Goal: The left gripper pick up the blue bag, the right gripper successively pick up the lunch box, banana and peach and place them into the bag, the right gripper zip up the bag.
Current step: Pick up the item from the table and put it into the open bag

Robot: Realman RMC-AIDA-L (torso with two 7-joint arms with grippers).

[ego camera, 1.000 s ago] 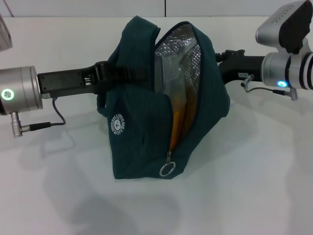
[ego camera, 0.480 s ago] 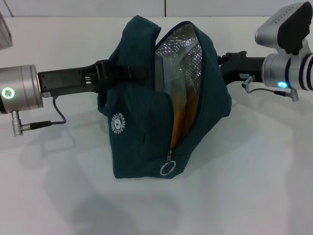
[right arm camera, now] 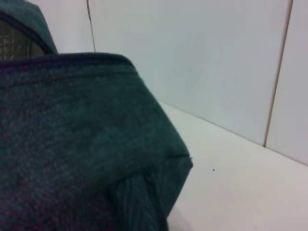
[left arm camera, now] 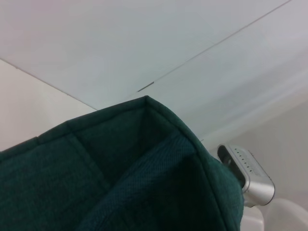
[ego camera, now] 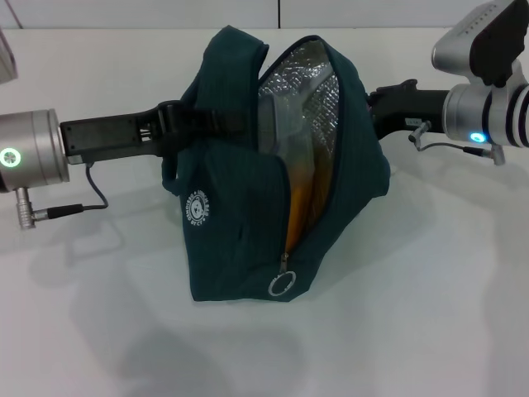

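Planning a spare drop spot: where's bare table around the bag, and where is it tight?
Bare table runs along the whole near edge, in front of the bag and its zipper ring, and behind the bag toward the wall. Crowded: the left end effector at the bag's left side, its cable below, and the right end effector against the bag's right side.

White table, pale wall, one bag in the middle.

From my seat I'm looking at a plain white table (ego camera: 430, 314) filling the head view, with soft grey shadows lying across its near part. Behind it I can see a pale wall (ego camera: 372, 12) split by a thin dark vertical seam. At the far left edge there's a sliver of some light object (ego camera: 7, 59), too cropped for me to identify. On the right wrist view I'm seeing the wall panels (right arm camera: 192, 62) meeting at narrow vertical joints above the table's surface.
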